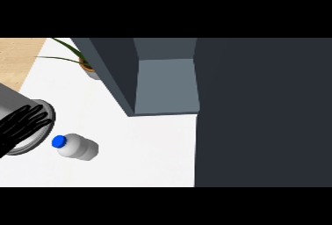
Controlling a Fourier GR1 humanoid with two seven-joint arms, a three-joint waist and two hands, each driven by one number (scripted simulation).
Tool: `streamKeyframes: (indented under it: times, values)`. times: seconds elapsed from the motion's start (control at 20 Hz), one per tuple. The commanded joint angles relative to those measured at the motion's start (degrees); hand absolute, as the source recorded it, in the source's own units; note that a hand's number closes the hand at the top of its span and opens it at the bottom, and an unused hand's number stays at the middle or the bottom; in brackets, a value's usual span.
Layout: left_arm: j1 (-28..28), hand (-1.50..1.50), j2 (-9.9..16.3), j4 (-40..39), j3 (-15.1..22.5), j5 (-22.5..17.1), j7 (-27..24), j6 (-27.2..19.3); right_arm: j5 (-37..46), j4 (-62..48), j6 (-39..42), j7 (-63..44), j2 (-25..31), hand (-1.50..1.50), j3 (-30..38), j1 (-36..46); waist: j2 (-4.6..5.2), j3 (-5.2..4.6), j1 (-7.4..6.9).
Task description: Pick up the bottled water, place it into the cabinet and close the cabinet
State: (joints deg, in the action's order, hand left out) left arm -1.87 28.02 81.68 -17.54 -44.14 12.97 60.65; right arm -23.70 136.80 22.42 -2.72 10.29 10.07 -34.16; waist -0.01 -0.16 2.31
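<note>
Bottled water [77, 146] stands on my white tabletop [149, 154] near its left edge, a stubby white bottle with a blue cap. Just left of it my left robot hand [24, 123] hangs with fingers straight, holding nothing. Beyond it stands the dark cabinet [162, 74], its door open, and a potted plant [81, 59] sits at the far edge.

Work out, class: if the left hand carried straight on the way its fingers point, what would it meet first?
The left hand points up-right; probably the potted plant near the cabinet, though depth is unclear.
</note>
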Motion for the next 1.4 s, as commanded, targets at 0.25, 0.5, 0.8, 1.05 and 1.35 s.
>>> streamKeyframes:
  times: [0.25,0.5,0.8,1.05,1.35]
  values:
    - [-6.5,-1.50,-8.7,-7.0,-3.3,21.9,-7.9,0.7,-10.4,10.3,0.7,-2.1,-0.7,-1.50,1.3,-6.3,0.02,-0.03,-0.13]
    - [-4.9,-1.50,-10.8,-11.2,-3.1,31.9,-15.5,2.7,-12.6,9.0,3.0,0.7,0.2,-1.50,2.5,-8.2,0.04,-0.09,0.05]
    - [-7.8,-1.50,-11.8,-18.3,-1.0,40.4,-22.8,-0.2,-11.9,9.5,3.0,1.6,0.0,-1.50,1.3,-9.3,0.22,-0.14,-0.06]
    - [-11.5,-1.50,-10.8,-25.2,-0.1,46.6,-29.5,-4.5,-12.1,9.7,3.9,2.3,1.5,-1.50,1.0,-10.2,0.62,-0.31,0.62]
    - [-8.7,-1.50,-12.9,-31.2,2.7,49.7,-38.6,-6.5,-13.6,8.5,5.6,5.6,1.8,-1.50,2.7,-12.7,0.25,-0.22,0.49]
